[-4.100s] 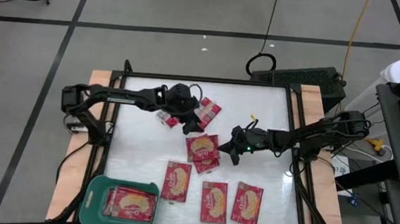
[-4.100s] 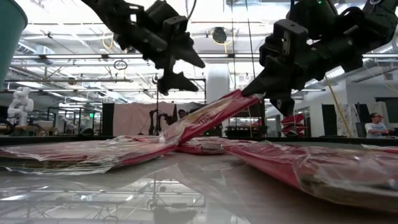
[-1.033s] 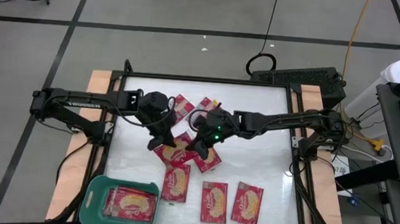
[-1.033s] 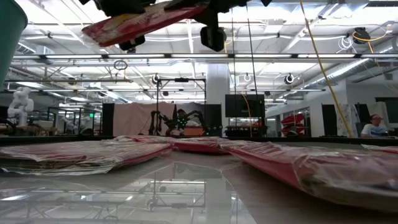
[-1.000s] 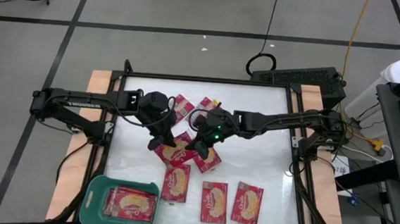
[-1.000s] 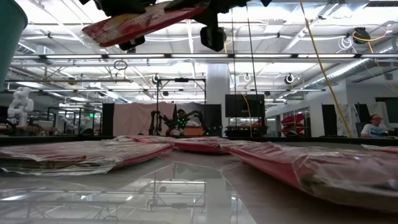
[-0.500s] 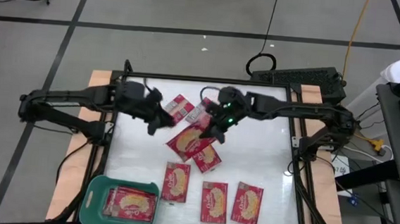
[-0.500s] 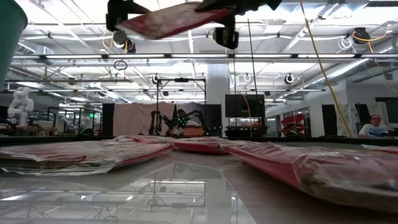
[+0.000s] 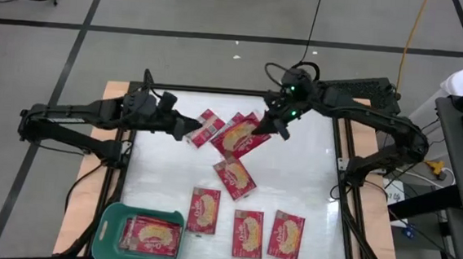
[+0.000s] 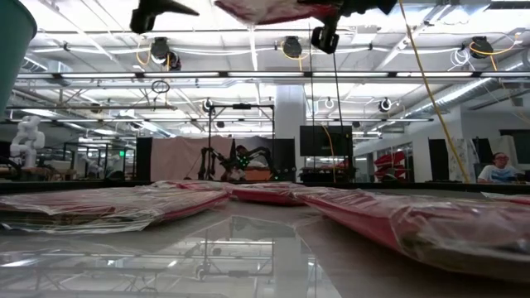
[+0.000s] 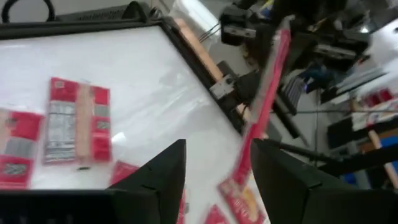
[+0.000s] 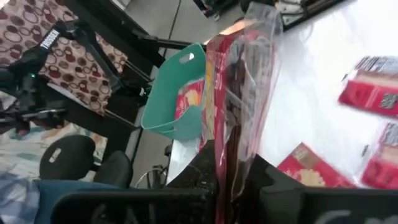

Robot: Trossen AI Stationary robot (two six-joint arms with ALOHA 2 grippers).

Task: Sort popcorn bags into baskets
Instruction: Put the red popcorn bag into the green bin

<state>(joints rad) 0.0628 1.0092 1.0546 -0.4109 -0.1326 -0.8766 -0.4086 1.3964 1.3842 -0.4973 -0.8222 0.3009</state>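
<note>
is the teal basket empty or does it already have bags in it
Not empty: the teal basket holds popcorn bags lying flat inside, seen from above.

This is a big robot lab, like a workshop hall. I can see a high ceiling with pipes and lights (image 10: 290, 45), a white robot figure (image 10: 25, 136) far back, dark screens (image 10: 323, 141), more robot arms (image 10: 236, 157), a person (image 10: 499, 165) sitting, and cables (image 9: 312, 29) on the grey floor (image 9: 207, 13).
</note>
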